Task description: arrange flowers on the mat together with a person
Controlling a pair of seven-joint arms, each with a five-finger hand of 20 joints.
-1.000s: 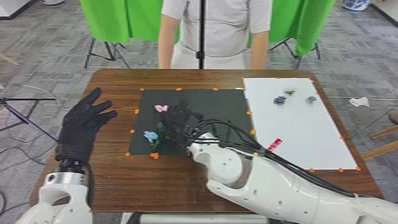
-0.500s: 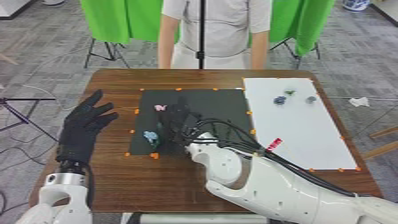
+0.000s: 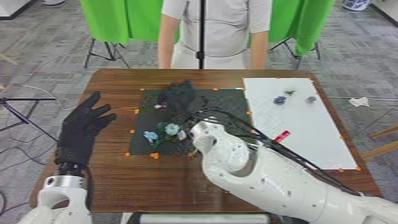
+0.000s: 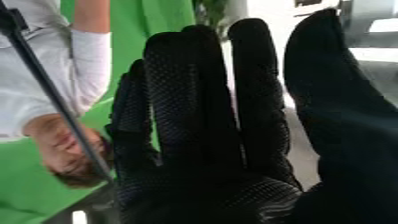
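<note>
Right hand [image 3: 180, 97] over the far part of the dark mat [image 3: 229, 100], and it's only partly open, nothing in its grip! Blue flower [image 3: 150, 135] lies on the mat's near left, pale blue flower [image 3: 171, 129] just beside it, and what may be a pink flower [image 3: 160, 106] sits near the fingers. Left hand [image 3: 82, 127], open, is left of the mat, over the brown table [image 3: 111, 180].

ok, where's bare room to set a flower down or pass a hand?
White mat: the stretch between its small flowers and near edge, right of the right arm. Table: wood nearer the robot than the black mat, left of that arm. Crowded: black mat, light-blue flowers near-left, right hand over its far part.
</note>
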